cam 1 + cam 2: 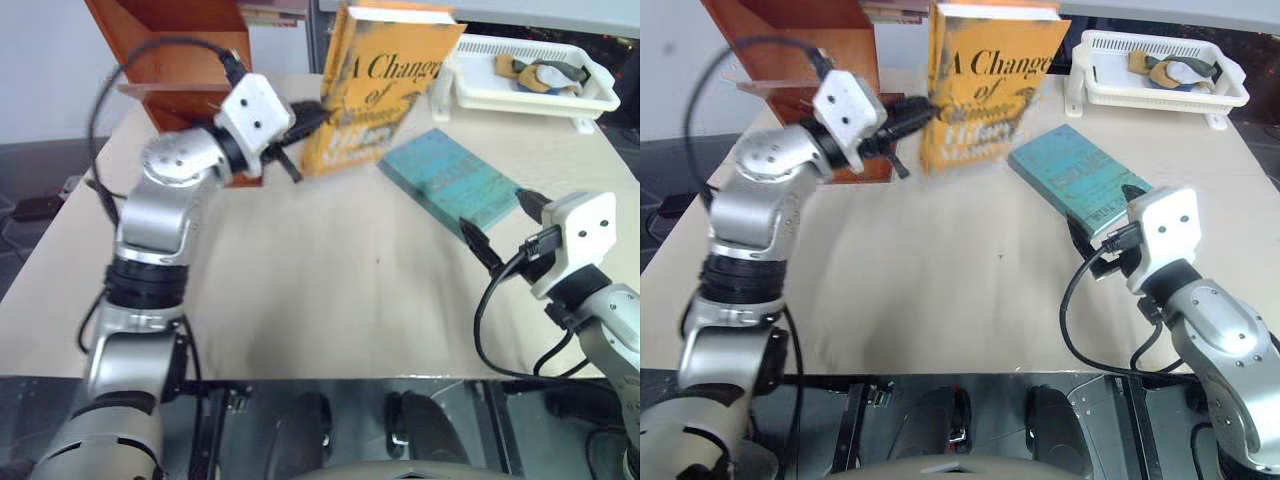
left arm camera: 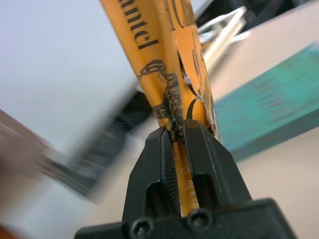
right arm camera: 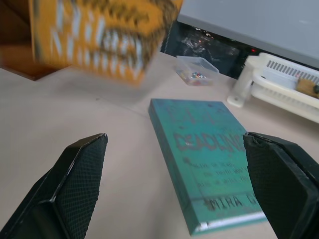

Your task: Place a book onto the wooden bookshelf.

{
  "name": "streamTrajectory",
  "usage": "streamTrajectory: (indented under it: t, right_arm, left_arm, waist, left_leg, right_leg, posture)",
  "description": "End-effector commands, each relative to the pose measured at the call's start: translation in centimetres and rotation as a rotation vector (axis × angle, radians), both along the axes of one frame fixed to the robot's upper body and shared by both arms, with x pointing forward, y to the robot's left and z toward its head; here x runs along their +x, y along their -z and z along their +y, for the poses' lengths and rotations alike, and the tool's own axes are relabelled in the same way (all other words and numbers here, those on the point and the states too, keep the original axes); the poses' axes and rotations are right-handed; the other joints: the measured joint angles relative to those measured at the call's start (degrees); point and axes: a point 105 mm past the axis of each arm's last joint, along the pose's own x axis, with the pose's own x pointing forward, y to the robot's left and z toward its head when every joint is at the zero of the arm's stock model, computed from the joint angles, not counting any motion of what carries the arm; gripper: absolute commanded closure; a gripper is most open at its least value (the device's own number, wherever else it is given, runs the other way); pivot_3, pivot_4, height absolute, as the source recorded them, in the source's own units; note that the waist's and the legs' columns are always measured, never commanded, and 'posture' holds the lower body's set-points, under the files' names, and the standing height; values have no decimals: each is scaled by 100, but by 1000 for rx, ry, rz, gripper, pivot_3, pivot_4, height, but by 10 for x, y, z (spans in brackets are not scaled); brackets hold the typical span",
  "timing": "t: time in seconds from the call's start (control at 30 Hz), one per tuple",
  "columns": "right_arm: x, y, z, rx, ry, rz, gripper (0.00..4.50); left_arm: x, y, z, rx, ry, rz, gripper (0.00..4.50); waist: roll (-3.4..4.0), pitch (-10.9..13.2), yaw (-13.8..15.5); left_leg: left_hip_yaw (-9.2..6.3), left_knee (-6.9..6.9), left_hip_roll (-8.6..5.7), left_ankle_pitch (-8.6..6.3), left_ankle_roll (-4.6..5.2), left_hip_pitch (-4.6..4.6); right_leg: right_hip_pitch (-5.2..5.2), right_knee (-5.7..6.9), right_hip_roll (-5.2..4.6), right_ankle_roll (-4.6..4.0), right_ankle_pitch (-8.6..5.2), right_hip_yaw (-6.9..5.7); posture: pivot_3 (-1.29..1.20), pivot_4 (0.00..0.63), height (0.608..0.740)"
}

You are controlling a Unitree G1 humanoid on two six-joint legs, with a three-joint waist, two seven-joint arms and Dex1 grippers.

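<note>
Our left fingers [image 1: 305, 125] grip the book [image 1: 380, 85] in the air; our right fingers [image 3: 174, 189] stand wide apart and hold nothing.

In the head views we hold the orange-yellow book upright and clear of the surface [image 1: 330, 290], pinched at its left edge between our closed left fingers, its cover with the dark lettering facing us. It hangs at about 12 o'clock in the scene, with the wooden bookshelf [image 1: 170, 50] just beside it at about 10 o'clock, apart from it. A teal-blue book [image 1: 450, 180] lies flat on the surface at about 2 o'clock, below and beside the held book. Our right fingers hover low at about 4 o'clock, just short of the teal-blue book's near end. A white basket [image 1: 530, 85] sits at the far edge at about 1 o'clock, with a few small items in it.
</note>
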Motion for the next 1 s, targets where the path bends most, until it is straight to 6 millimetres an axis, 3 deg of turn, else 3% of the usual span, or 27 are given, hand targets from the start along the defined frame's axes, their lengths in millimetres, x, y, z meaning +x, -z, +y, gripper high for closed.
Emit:
streamTrajectory:
  t: [0.03,0.2,0.53,0.63,0.73,1.0]
  right_arm:
    - [-2,-14,9,11,-72,-61,0]
    - [-1,-30,31,29,-255,-117,0]
    - [-9,-58,56,-67,-514,-197,0]
    - [-4,-66,59,-94,-545,-223,0]
    - [0,-70,62,-106,-568,-234,0]
    - [1,-74,68,-138,-619,-247,0]
  left_arm:
    - [-18,-31,-2,173,35,-259,4499]
    - [-17,-58,20,439,-81,-383,4499]
    - [0,-83,90,669,-379,-311,4499]
    - [13,-78,125,764,-533,-225,4499]
    - [26,-69,146,819,-627,-140,4499]
    - [43,-56,157,890,-680,-18,4499]
  waist:
    - [0,0,46]
    - [-1,5,73]
    - [-3,7,79]
    - [-7,9,77]
    - [-7,9,75]
    - [-18,16,-7]
  left_leg:
    - [5,1,-1,0,0,0]
    - [32,2,1,-1,2,-3]
    - [45,4,8,-5,10,-6]
    - [46,4,8,-6,11,-7]
    - [52,4,8,-8,14,-4]
    - [84,7,18,-9,17,-8]
  right_leg:
    - [0,-1,-1,0,0,1]
    - [-1,-4,1,3,-1,-1]
    - [-9,4,5,8,-4,3]
    - [-9,2,4,9,-5,3]
    - [-12,6,4,11,-6,6]
    - [-44,43,5,8,-6,33]
  posture:
    - [0,150,740]
    - [0,150,740]
    - [0,150,740]
    - [0,150,740]
    - [0,150,740]
    - [0,150,740]
